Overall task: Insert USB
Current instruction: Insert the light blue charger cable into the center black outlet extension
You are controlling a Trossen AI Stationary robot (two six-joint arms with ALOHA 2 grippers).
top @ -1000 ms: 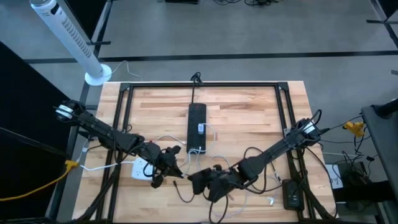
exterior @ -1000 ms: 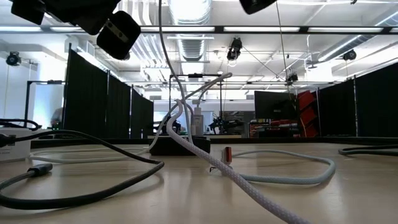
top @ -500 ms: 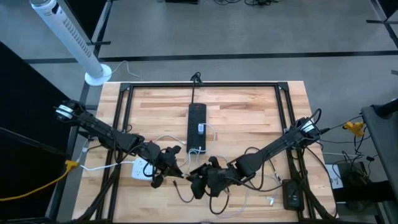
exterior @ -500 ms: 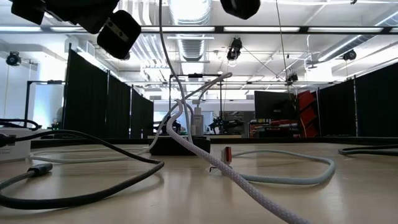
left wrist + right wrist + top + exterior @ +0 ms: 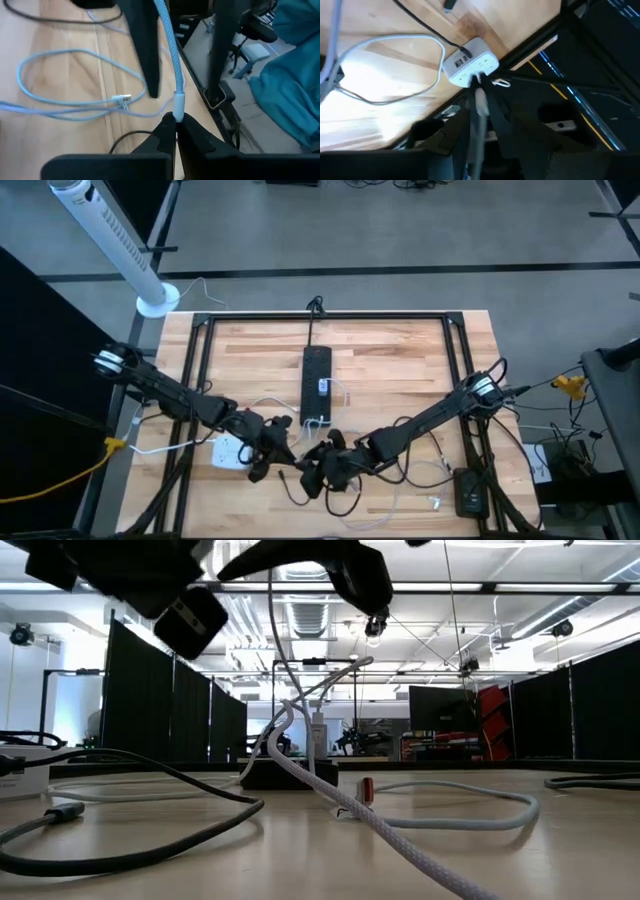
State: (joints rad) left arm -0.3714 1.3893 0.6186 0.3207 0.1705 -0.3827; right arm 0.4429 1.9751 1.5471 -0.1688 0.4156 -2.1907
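Note:
A light blue braided USB cable [image 5: 167, 40] ends in a white plug sleeve [image 5: 178, 102]. My left gripper [image 5: 175, 125] is shut on it, above the table's near middle [image 5: 270, 458]. My right gripper [image 5: 318, 470] is close beside it, open. Its two fingers [image 5: 145, 50] stand on either side of the cable, which runs between them in the right wrist view [image 5: 481, 102]. I cannot tell whether they touch it. A white charging hub [image 5: 470, 65] with ports lies flat on the table [image 5: 228, 452], left of both grippers. My left gripper pinches the cable's white plug sleeve [image 5: 178, 112] between its two fingertips. The cable runs on straight away from the fingers, in line with them, lifted clear of the table. The plug's metal tip is hidden behind the fingers.
A black power strip [image 5: 316, 380] lies along the table's middle, with cords plugged in. Loose cables loop over the near half, one with a bare plug [image 5: 122, 98]. A small black box [image 5: 468, 492] sits at the near right. Metal rails [image 5: 200, 350] frame the table.
My right gripper has moved toward the table's left and slightly farther, closing up on my left gripper and the cable it holds, and has come down into the low view. My left gripper has stayed nearly in place, still shut on the plug.

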